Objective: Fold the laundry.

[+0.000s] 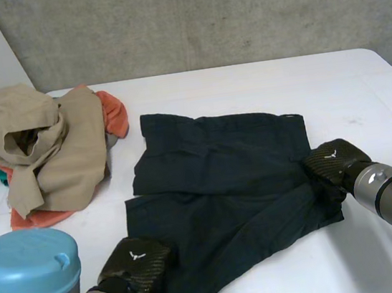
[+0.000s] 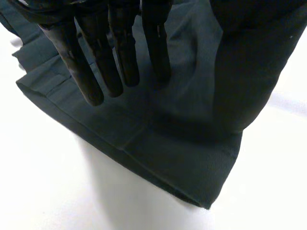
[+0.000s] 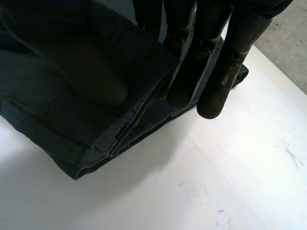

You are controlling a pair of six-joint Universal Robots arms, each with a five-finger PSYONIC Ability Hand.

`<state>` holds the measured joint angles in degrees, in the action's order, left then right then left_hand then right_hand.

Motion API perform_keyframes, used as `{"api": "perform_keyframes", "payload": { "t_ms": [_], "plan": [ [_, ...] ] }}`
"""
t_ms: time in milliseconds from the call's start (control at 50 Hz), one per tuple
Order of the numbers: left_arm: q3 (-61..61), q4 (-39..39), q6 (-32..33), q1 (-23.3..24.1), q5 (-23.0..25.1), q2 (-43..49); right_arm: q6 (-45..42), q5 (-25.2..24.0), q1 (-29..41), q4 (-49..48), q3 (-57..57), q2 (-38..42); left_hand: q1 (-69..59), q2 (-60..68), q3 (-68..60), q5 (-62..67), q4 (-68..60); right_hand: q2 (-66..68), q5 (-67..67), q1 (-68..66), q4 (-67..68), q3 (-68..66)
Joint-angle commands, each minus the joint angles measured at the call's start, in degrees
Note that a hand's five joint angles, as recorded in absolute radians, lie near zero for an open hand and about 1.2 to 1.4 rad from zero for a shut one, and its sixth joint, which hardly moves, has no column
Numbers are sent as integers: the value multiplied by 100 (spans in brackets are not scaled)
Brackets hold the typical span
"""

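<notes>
1. Table [image 1: 260,84]: a white surface spanning the frame. Its far right and back are bare, which leaves room to work the fold.
2. Shorts [image 1: 222,179]: the dark garment lies spread nearly flat at centre frame, with the waistband toward the upper right and the legs toward the lower left. One leg is not yet lapped over the other. Judged to be the item in hand, laid out so it can be folded again.
3. Pile of unfolded laundry [image 1: 51,147]: heaped at the upper left, well apart from the shorts. A beige garment [image 1: 75,162] lies over an orange cloth [image 1: 113,110]. It appears parked there to wait its turn.
4. Right hand [image 1: 332,161]: at the right edge of the shorts, centre right of frame. In its wrist view the layered edge [image 3: 120,129] passes between the thumb [image 3: 72,67] and the fingers [image 3: 216,96] and is raised off the table. The cloth is pinched, evidently so that this side can be held in place.
5. Left hand [image 1: 136,266]: on the lower-left leg of the shorts, bottom left of frame. In its wrist view the fingers [image 2: 122,57] are straight and spread above the cloth near the hem corner [image 2: 192,184]. Cloth is caught between them and the thumb, so the leg's edge is gripped. Judged to be holding that end to carry it over.
</notes>
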<state>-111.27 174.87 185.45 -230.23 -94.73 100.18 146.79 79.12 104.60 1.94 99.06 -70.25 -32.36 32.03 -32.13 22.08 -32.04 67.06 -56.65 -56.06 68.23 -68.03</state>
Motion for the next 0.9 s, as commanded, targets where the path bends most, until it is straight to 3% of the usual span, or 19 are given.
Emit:
{"api": "perform_keyframes", "payload": {
  "t_ms": [20,100,160,180,300,380,480,560,680,780,900],
  "plan": [
    [-96,3,-9,-4,7,212,-1,-10,-10,-9,-9,-6,-275,308,-298,303,-307,1294,-1335,-2394,1177,-1197],
    [-8,38,0,66,-46,432,-1,-10,-10,-1,-9,2,-626,659,-649,655,-659,1294,-1335,-2394,1177,-1197],
    [44,144,0,154,-195,485,-1,-2,-19,-1,-9,-6,-3326,3360,-3349,3355,-3359,1294,-1335,-2394,1177,-1197],
    [53,222,0,198,-300,502,8,7,-27,8,-18,-24,-4749,4783,-4772,4778,-4782,1294,-1335,-2394,1177,-1197],
    [123,267,149,321,-432,433,-1,34,-27,183,-27,-217,-4764,4797,-4787,4792,-4796,1294,-1335,-2394,1177,-1197],
    [141,-66,772,348,-441,-32,-185,-28,-19,973,-18,-507,-4764,4797,-4787,4792,-4796,1294,-1335,-2394,1177,-1197],
    [211,-987,1799,260,-415,-648,-1482,-116,-158,2658,104,-709,-4764,4797,-4787,4792,-4796,1294,-1335,-2394,1177,-1197],
    [474,-1393,2205,67,-389,-710,-2363,-142,-606,3364,149,-824,-4764,4797,-4787,4792,-4796,1294,-1335,-2394,1177,-1197],
    [1247,-947,2347,-189,-371,-421,-1901,-256,-748,2620,-413,-789,-4764,4797,-4787,4792,-4796,1294,-1335,-2394,1177,-1197],
    [2231,-24,2373,-224,-406,580,-1215,-292,-521,1839,-983,-194,-4764,4797,-4787,4792,-4796,1294,-1335,-2394,1177,-1197],
    [3804,1180,2373,-233,-380,1872,-977,-169,-28,941,-1617,450,-4764,4797,-4787,4792,-4796,1294,-1335,-2394,1177,-1197]
  ]
}}
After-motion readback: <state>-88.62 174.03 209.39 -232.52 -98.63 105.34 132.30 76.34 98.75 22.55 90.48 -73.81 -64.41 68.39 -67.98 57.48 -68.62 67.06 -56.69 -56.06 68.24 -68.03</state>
